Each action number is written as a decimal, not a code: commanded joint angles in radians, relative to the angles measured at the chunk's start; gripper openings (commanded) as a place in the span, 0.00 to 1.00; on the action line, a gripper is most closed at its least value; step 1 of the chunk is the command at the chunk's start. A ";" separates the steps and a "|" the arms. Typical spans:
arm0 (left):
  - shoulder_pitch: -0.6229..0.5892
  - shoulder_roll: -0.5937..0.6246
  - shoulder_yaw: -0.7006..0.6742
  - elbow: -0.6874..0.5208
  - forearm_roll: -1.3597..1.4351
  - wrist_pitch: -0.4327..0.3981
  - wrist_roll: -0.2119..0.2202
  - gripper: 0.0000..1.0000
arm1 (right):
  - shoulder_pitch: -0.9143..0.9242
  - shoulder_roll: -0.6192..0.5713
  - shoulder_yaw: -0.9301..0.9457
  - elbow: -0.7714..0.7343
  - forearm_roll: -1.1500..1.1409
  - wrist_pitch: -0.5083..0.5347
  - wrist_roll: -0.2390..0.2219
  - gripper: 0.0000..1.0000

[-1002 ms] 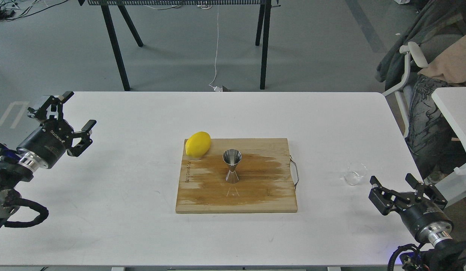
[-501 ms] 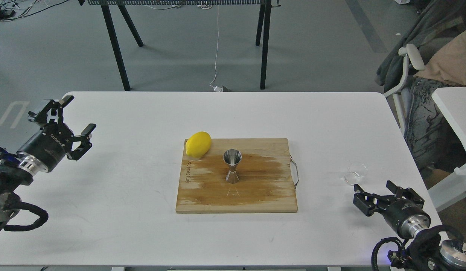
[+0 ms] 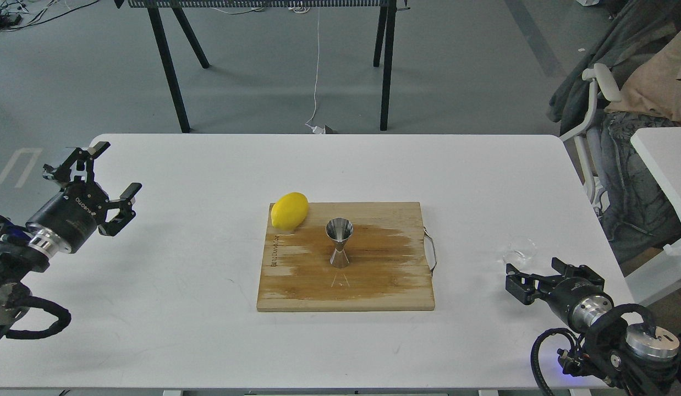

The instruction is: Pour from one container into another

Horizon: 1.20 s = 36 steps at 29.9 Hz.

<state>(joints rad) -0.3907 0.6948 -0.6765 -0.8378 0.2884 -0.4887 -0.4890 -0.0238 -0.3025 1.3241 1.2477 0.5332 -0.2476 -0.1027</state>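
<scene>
A small clear glass cup (image 3: 520,252) stands on the white table (image 3: 208,165) at the right, past the board's handle. The shiny steel jigger (image 3: 339,242) stands upright in the middle of a wooden cutting board (image 3: 373,286). My right gripper (image 3: 533,273) lies low over the table just in front of the glass cup, open, its fingers pointing up-left toward it without touching. At the table's left edge my left gripper (image 3: 116,168) hangs open and holds nothing, far from both containers.
A yellow lemon (image 3: 289,210) rests on the board's far left corner. A metal handle (image 3: 432,253) sticks out of the board's right side. A chair with clothes (image 3: 621,110) stands beyond the table's right end, and black table legs (image 3: 170,71) behind.
My right arm has swung down and leftward, bringing its gripper closer to the glass cup. The left gripper has shifted only slightly. Cup, jigger and lemon have not moved.
</scene>
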 commanded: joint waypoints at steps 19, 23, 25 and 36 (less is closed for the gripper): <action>0.000 -0.001 0.005 0.019 -0.002 0.000 0.000 0.99 | 0.107 0.022 -0.029 -0.077 -0.018 -0.079 0.001 0.90; 0.000 -0.008 0.005 0.019 0.000 0.000 0.000 0.99 | 0.108 0.022 -0.029 -0.079 -0.019 -0.079 0.001 0.87; 0.000 -0.008 0.005 0.019 0.000 0.000 0.000 0.99 | 0.110 0.023 -0.029 -0.085 -0.019 -0.079 0.001 0.86; -0.004 -0.006 0.003 0.019 -0.002 0.000 0.000 0.99 | 0.128 0.036 -0.029 -0.106 -0.019 -0.079 0.001 0.82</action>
<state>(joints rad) -0.3939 0.6873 -0.6719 -0.8191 0.2883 -0.4887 -0.4887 0.0964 -0.2679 1.2946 1.1492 0.5138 -0.3268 -0.1013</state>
